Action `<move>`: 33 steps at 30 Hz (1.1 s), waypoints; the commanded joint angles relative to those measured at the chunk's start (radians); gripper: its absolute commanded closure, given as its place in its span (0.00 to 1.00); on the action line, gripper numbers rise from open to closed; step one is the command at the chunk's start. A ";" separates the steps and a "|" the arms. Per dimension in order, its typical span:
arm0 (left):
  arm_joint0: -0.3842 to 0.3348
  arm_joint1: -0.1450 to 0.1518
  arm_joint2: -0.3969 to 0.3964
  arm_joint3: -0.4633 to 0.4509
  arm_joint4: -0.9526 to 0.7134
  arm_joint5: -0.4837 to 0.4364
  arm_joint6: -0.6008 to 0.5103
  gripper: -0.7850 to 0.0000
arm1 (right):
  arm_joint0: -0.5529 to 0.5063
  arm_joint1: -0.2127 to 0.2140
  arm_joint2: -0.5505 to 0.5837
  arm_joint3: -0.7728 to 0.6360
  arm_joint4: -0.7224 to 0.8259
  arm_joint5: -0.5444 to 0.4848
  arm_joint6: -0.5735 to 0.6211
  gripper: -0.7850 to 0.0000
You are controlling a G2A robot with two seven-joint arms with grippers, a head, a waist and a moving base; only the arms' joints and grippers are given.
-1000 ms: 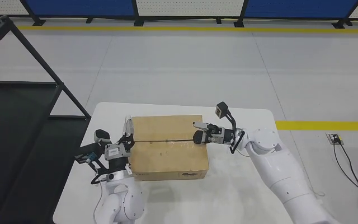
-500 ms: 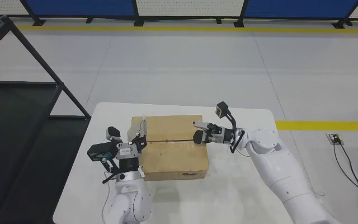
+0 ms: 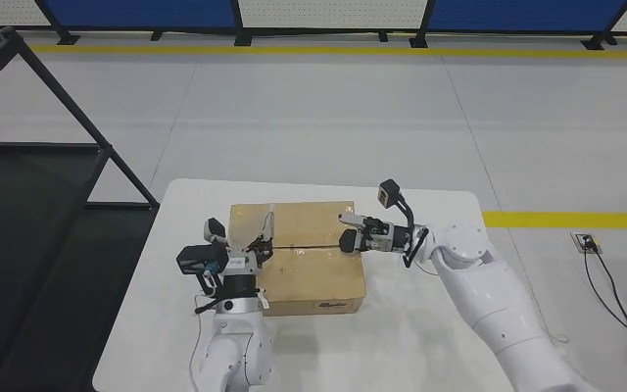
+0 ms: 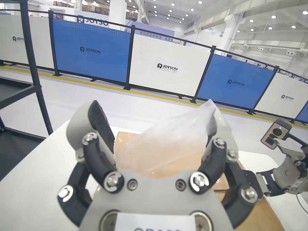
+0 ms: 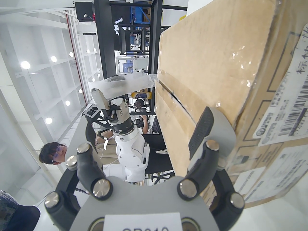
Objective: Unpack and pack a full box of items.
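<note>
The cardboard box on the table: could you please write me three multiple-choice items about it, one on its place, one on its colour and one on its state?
1. Where does the cardboard box stand?
A. on the floor
B. on the white table
C. on a chair

2. What colour is the box?
A. brown
B. blue
C. green

3. How are its top flaps?
A. folded wide open
B. torn off
C. shut, meeting at a seam

Answers:
1 B: the top view shows it resting on the tabletop between the two arms.
2 A: it is plain brown cardboard in every view.
3 C: the flaps lie flat, with only a thin line between them.
</note>
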 commanded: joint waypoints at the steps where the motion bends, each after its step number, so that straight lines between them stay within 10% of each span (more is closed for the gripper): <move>1: 0.000 -0.003 0.013 0.004 0.009 0.003 0.005 0.00 | -0.002 0.001 0.004 0.000 0.004 -0.005 -0.002 0.00; 33: -0.051 -0.038 0.080 0.077 0.074 0.004 -0.033 0.00 | -0.071 0.036 0.093 -0.053 0.022 -0.023 -0.004 0.00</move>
